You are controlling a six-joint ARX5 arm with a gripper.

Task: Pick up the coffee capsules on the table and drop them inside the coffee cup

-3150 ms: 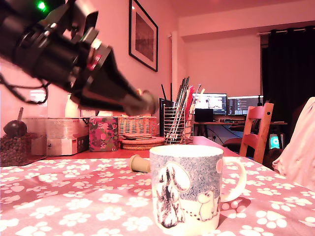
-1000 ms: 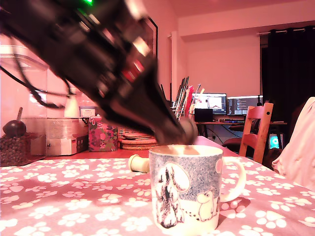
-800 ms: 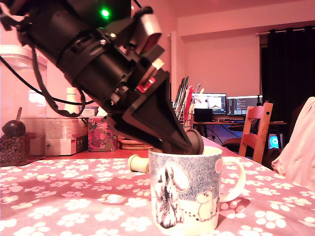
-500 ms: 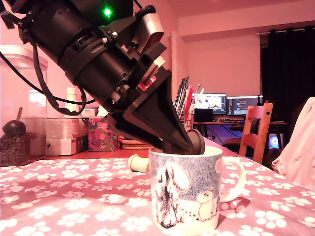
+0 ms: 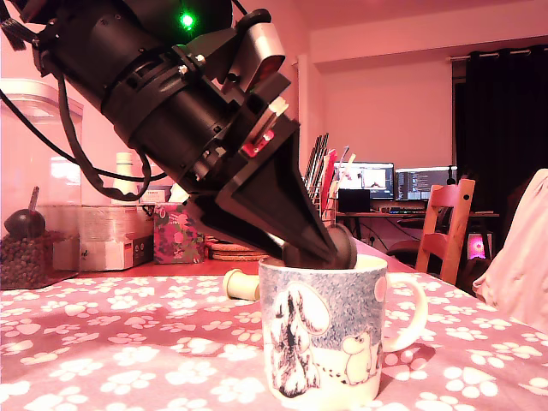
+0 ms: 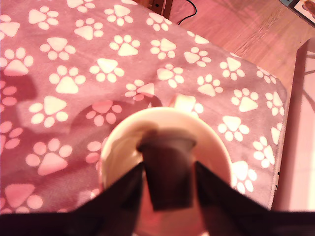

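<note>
Pink paw-print cloth (image 5: 128,342) is covering your table, with bare room all around the large white ceramic mug with grey-blue cartoon drawings (image 5: 330,342) near the front edge. Your black gripper (image 6: 167,179) is slanting down over the mug's open mouth, its fingers (image 6: 125,194) pinching the dark brown tapered capsule (image 6: 166,169) just above the rim. Behind the mug, to the exterior view's left, the pale cream capsule (image 5: 241,284) is lying on its side, well apart from the gripper.

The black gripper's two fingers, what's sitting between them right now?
In the wrist view, the gripper holds the dark brown tapered coffee capsule between its fingers, directly above the open white ceramic mug.
</note>
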